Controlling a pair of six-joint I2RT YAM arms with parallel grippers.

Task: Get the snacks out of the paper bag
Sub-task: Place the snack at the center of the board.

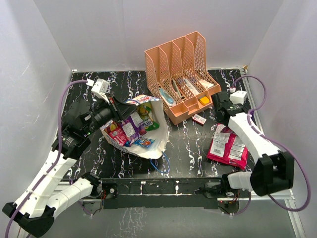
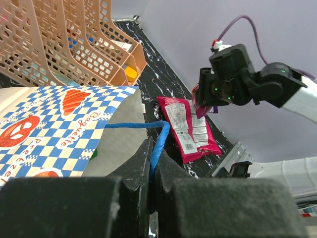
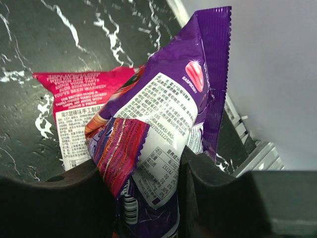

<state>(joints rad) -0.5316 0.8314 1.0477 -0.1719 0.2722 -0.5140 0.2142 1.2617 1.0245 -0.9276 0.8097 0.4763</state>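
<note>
While the left gripper [image 2: 152, 157] is pressed together on the thin blue cord handle [image 2: 133, 125] of the cream paper bag with blue-and-white checked print [image 1: 154, 148], that bag slumps open to the left of the peach mesh plastic file organizer [image 1: 181, 62]. Several glossy foil snack packets [image 1: 128, 130] show in its mouth, among them magenta, purple, green and blue ones.

To the right of the organizer, the right gripper [image 3: 143, 173] pinches one end of a purple foil packet [image 3: 168, 109], its jaws partly closed on the crumpled lower edge. The packet's long axis runs straight out from the fingers. Beyond it, right of the organizer's front corner, a flat magenta foil packet [image 1: 227, 146] lies on the black marbled table [image 1: 190, 148]. The held packet hangs over or just beside it, and I judge that setting it down there is the move in hand.

For the packets left in the bag, the left arm is nearer but busy with the handle. The right arm is well apart from them, on the organizer's other side.

How many packets the bag hides cannot be told. In the top view the purple packet is almost wholly covered by the right gripper.
</note>
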